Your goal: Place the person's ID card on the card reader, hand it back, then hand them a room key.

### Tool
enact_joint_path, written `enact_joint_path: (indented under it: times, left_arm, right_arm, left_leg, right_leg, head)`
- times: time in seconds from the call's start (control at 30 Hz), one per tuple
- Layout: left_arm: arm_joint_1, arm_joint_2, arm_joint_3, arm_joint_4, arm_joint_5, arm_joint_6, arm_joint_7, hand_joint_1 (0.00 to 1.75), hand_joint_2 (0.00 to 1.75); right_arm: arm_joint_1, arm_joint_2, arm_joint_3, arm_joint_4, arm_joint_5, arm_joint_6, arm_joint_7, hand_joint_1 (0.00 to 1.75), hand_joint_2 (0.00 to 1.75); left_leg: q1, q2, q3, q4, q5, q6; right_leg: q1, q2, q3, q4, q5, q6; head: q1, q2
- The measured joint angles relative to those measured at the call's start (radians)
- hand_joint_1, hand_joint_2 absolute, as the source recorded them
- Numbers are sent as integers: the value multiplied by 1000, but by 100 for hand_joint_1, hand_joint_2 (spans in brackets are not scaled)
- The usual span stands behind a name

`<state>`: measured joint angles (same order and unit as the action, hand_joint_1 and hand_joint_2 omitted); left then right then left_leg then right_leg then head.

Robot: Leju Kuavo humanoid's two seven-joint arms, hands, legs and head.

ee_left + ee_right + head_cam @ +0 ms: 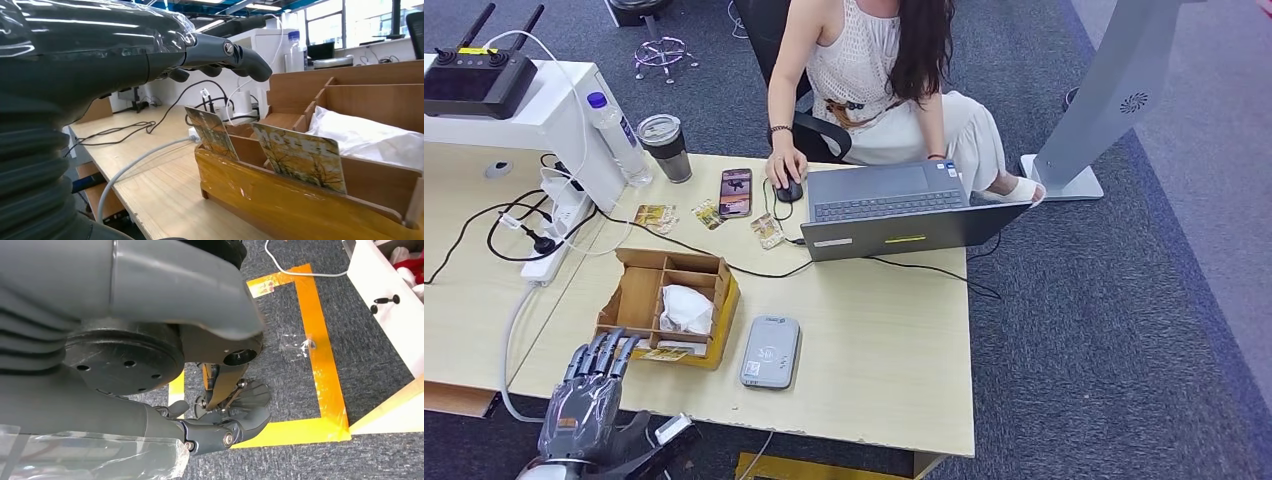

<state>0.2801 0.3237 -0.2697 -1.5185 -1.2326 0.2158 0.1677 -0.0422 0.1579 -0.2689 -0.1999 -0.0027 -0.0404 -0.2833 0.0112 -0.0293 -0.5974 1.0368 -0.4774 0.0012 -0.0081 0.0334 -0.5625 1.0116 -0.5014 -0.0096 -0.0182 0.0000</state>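
My left hand [589,385] hovers at the near edge of the table [894,350], just on my side of the wooden box [639,300]. Its fingers are stretched out and apart, holding nothing. From the left wrist view the fingertips [250,62] point over the box's front wall, above two room key cards [300,155] that stand tilted in the front slot. I judge they are stood on edge like that so a hand can pinch one from above. Each card carries a picture of yellow trees; pale letters run across the nearer one, but I cannot read them for certain.

A crumpled white bag [686,308] sits in a compartment of the box behind the cards. The grey card reader [770,352] lies flat just beside the box, on the side away from my left hand, with nothing on top of it. It has a small mark and a symbol printed on its face, too small to read. I cannot pick out the ID card anywhere.

Beyond the box a person [864,70] sits at a laptop [894,205] with one hand on a mouse [789,190].

My right hand [220,427] hangs low over the carpet by yellow floor tape [315,340], fingers stretched out, holding nothing.
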Motion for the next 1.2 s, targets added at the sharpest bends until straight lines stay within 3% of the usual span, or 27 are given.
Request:
enact_joint_path:
  times: [0.43,0.67,1.2]
  left_arm:
    - [-14,-32,37,36,-10,2,-28,0,175]
    - [-106,-103,61,76,-47,7,-105,0,175]
    - [-217,-186,53,132,-80,-1,-130,0,175]
  right_arm:
    - [0,0,0,0,9,1,6,0,175]
    - [-1,0,0,0,36,10,15,0,175]
    - [-3,3,0,0,62,3,24,0,175]
  left_leg:
    - [0,0,0,0,0,0]
    - [0,-1,0,0,1,0]
    - [0,-1,0,0,1,0]
  right_leg:
    - [0,0,0,0,0,0]
    - [0,-1,1,0,1,0]
    - [0,-1,0,0,1,1]
  head:
    - [0,0]
    - [0,0]
    - [0,0]
